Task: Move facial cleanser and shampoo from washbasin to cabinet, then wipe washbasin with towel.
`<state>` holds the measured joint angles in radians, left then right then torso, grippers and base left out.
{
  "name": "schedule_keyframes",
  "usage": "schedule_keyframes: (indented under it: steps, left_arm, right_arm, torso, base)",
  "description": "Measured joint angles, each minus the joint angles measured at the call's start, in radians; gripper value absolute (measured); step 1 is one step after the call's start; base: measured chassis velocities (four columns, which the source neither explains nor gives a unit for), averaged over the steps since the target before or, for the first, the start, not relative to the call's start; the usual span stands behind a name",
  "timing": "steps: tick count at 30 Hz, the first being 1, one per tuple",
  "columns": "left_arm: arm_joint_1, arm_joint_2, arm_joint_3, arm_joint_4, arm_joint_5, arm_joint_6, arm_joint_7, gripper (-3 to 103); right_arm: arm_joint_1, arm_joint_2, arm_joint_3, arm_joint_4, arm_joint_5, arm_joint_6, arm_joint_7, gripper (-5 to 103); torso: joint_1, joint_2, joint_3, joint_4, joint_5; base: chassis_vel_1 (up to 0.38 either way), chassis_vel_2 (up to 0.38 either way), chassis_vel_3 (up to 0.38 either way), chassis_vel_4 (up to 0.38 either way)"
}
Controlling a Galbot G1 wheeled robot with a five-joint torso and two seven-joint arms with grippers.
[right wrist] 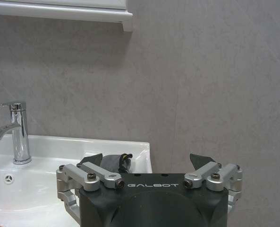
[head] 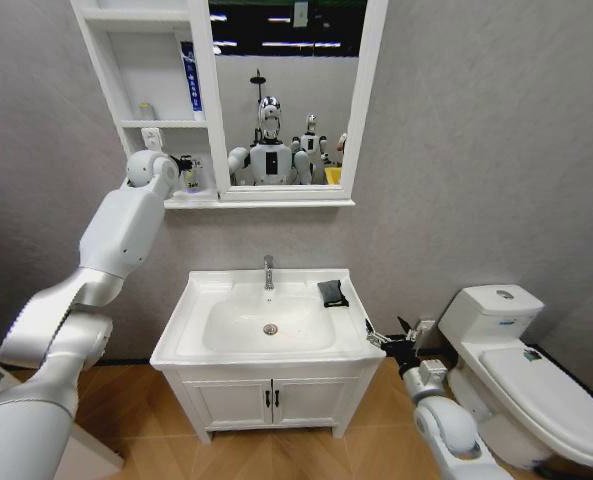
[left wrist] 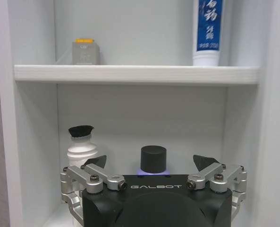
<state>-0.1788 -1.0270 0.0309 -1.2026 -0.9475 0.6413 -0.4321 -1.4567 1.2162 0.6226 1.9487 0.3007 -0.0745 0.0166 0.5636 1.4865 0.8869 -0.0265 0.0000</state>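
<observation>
**Left end effector at the cabinet's lowest shelf; towel waiting on the washbasin**

Head view: the left end effector (head: 188, 172) reaches into the cabinet (head: 156, 120); the towel (head: 332, 292) lies on the washbasin (head: 191, 300) rim.

Left wrist view: fingers spread, released, a black-capped bottle (left wrist: 153, 161) between them and a white bottle (left wrist: 80, 144) close beside, which a careless withdrawal could topple. "GALBOT" is legible.

Right wrist view: the right end effector (right wrist: 147, 163) hangs released beside the basin.
</observation>
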Motion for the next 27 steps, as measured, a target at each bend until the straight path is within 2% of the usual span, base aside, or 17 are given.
schedule_keyframes:
  steps: [2,4,5,7,9,10,11,12,13,15,16,18,19,21,22,23,27]
  left_arm:
    - [0.091,0.096,-0.018,-0.248,-0.112,0.028,-0.105,100]
    - [0.185,0.168,-0.041,-0.401,-0.161,0.028,-0.163,100]
    - [0.185,0.168,-0.041,-0.401,-0.161,0.028,-0.163,100]
    - [0.340,0.239,-0.101,-0.571,-0.201,0.019,-0.229,100]
    - [0.428,0.278,-0.137,-0.644,-0.193,-0.005,-0.238,100]
    - [0.562,0.301,-0.189,-0.710,-0.134,-0.037,-0.191,100]
    - [0.562,0.301,-0.189,-0.710,-0.134,-0.037,-0.191,100]
    - [0.703,0.308,-0.254,-0.756,-0.075,-0.081,-0.137,100]
    - [0.703,0.308,-0.254,-0.756,-0.075,-0.081,-0.137,100]
    - [0.955,0.266,-0.387,-0.833,0.030,-0.164,-0.103,100]
    - [0.955,0.266,-0.387,-0.833,0.030,-0.164,-0.103,100]
    - [1.200,0.123,-0.514,-0.886,0.176,-0.234,-0.044,100]
    - [1.200,0.123,-0.514,-0.886,0.176,-0.234,-0.044,100]
    - [1.410,-0.032,-0.638,-0.913,0.358,-0.298,0.066,100]
    - [1.410,-0.032,-0.638,-0.913,0.358,-0.298,0.066,100]
    - [1.511,-0.093,-0.704,-0.922,0.439,-0.322,0.126,100]
    - [1.620,-0.158,-0.780,-0.941,0.504,-0.349,0.212,100]
  right_arm:
    - [-0.001,0.003,-0.003,0.007,-0.001,0.000,0.000,100]
    - [0.001,0.008,-0.007,0.021,0.008,-0.016,0.015,100]
    - [0.001,0.008,-0.007,0.021,0.008,-0.016,0.015,100]
    - [0.017,0.011,-0.014,0.046,0.025,-0.045,0.042,100]
    - [0.029,0.009,-0.017,0.059,0.029,-0.058,0.052,100]
    - [0.035,0.007,-0.014,0.085,0.036,-0.079,0.070,100]
    - [0.035,0.007,-0.014,0.085,0.036,-0.079,0.070,100]
    - [0.048,0.001,-0.017,0.107,0.055,-0.106,0.089,100]
    - [0.048,0.001,-0.017,0.107,0.055,-0.106,0.089,100]
    - [0.079,-0.020,-0.035,0.151,0.085,-0.167,0.121,100]
    - [0.079,-0.020,-0.035,0.151,0.085,-0.167,0.121,100]
    - [0.100,-0.068,-0.048,0.186,0.115,-0.217,0.150,100]
    - [0.100,-0.068,-0.048,0.186,0.115,-0.217,0.150,100]
    - [0.102,-0.116,-0.052,0.194,0.123,-0.231,0.172,100]
    - [0.102,-0.116,-0.052,0.194,0.123,-0.231,0.172,100]
    - [0.097,-0.131,-0.047,0.195,0.123,-0.237,0.185,100]
    - [0.089,-0.132,-0.040,0.193,0.122,-0.242,0.195,100]
  torso:
    - [0.000,0.000,0.000,-0.0003,0.0001]
    - [0.000,0.000,0.000,0.0001,0.0009]
    - [0.000,0.000,0.000,0.0001,0.0009]
    - [0.000,0.000,0.000,0.0000,-0.0017]
    - [0.000,0.000,0.000,0.0004,0.0004]
    - [-0.001,0.000,0.000,0.0002,0.0007]
    - [-0.001,0.000,0.000,0.0002,0.0007]
    - [0.000,0.000,0.000,0.0004,-0.0018]
    - [0.000,0.000,0.000,0.0004,-0.0018]
    - [0.000,0.000,0.000,0.0001,0.0014]
    - [0.000,0.000,0.000,0.0001,0.0014]
    - [0.000,0.000,0.000,0.0004,-0.0015]
    - [0.000,0.000,0.000,0.0004,-0.0015]
    - [0.000,0.000,0.000,0.0001,0.0002]
    - [0.000,0.000,0.000,0.0001,0.0002]
    - [0.000,0.000,0.000,0.0005,-0.0001]
    - [0.000,0.000,0.000,0.0006,0.0006]
  base:
    - [0.000,0.000,0.000,0.000]
    - [0.000,0.000,0.000,0.000]
    - [0.000,0.000,0.000,0.000]
    - [0.000,0.000,0.000,0.000]
    - [0.000,0.000,0.000,0.000]
    - [0.000,0.000,0.000,0.000]
    - [0.000,0.000,0.000,0.000]
    - [0.000,0.000,0.000,0.000]
    - [0.000,0.000,0.000,0.000]
    - [0.000,0.000,0.000,0.000]
    - [0.000,0.000,0.000,0.000]
    - [0.000,0.000,0.000,0.000]
    - [0.000,0.000,0.000,0.000]
    - [0.000,0.000,0.000,0.000]
    - [0.000,0.000,0.000,0.000]
    - [0.000,0.000,0.000,0.000]
    - [0.000,0.000,0.000,0.000]
